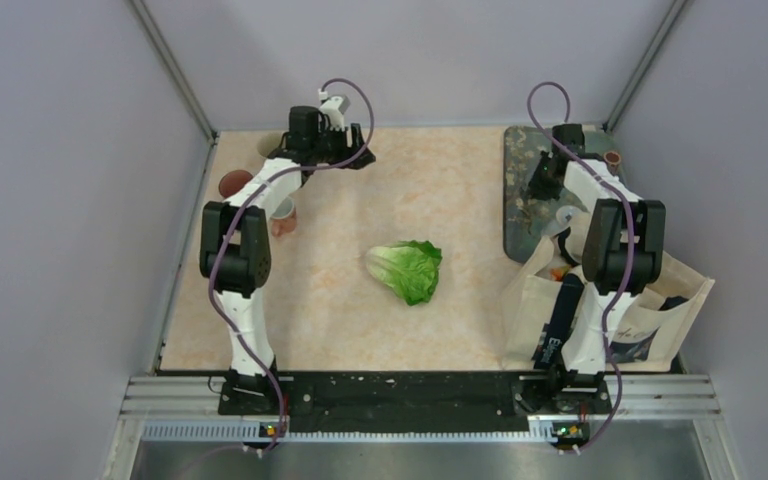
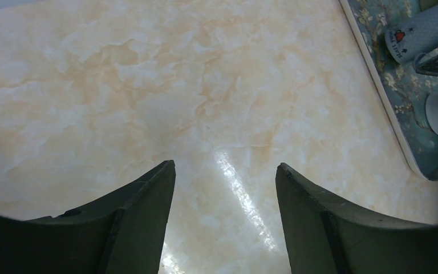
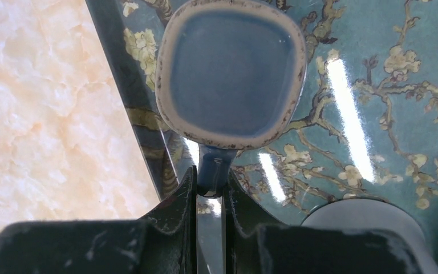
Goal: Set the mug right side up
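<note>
Right gripper point(image 3: 210, 178) clenches the handle point(image 3: 213, 162) at 6 o'clock of the mug point(image 3: 231, 74), probably slick, brittle ceramic; left gripper point(image 2: 225, 171) gapes.

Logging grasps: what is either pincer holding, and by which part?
The right pincer pinches the blue ceramic mug by its handle; the left pincer is open and empty.

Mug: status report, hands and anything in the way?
Right hand shut on mug handle, over floral tray. Left hand open, empty, above table. Grey cup close beside mug.
</note>
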Robot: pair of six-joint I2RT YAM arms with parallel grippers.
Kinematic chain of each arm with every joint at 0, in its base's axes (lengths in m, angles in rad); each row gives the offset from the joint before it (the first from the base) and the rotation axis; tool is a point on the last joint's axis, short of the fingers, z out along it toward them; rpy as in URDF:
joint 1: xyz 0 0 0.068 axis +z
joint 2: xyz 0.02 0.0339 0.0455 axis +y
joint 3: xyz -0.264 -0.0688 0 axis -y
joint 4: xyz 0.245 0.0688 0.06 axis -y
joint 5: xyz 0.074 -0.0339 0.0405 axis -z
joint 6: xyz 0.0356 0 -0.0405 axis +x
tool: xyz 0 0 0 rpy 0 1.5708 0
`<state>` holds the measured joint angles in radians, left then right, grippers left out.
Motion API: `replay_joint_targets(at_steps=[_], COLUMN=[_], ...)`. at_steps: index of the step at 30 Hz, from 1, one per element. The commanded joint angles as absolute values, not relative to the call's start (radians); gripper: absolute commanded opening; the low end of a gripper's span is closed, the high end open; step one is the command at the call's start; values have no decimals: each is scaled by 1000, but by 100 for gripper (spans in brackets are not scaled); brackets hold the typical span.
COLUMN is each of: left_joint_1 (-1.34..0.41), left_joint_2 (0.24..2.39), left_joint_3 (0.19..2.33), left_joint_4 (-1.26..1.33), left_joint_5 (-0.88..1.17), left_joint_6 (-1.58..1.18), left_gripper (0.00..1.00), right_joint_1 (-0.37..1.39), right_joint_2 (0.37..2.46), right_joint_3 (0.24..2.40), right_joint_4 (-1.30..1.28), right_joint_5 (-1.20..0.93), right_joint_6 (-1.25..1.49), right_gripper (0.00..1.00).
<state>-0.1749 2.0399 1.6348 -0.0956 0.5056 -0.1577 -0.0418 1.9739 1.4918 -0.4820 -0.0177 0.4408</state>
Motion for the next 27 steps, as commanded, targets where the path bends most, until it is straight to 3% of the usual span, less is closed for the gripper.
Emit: replay_joint_targets(at_steps=[1,3,10,15,18,27], left_joint_1=[-195,-196,-195,-186,-184,-183], left_joint_2=[2018,2010,1985,1978,1977,1977], left_joint_3=[1652,1645,1631,1623,1624,1626], left_joint_4=[-80,-86,-119,-120,-118,-117], left_joint_5=[517,519,510,515,512,511], left_joint_6=[-189,-184,-146,-145,-140,-130], left_gripper=[70,70,70,70,70,70], right_joint_1=[-46,-46,-45,-43,-43,-23], right_joint_2=[1958,1957,1993,1989,1991,2043], right_joint_3=[1463,1453,1456,1466,1476,1551], right_joint_4=[-478,-464,-425,-422,-413,-421], right_joint_5=[-7,30,69,131,163,253], right_joint_6=[363,363,367,366,362,352], right_gripper=[8,16,29,47,48,39])
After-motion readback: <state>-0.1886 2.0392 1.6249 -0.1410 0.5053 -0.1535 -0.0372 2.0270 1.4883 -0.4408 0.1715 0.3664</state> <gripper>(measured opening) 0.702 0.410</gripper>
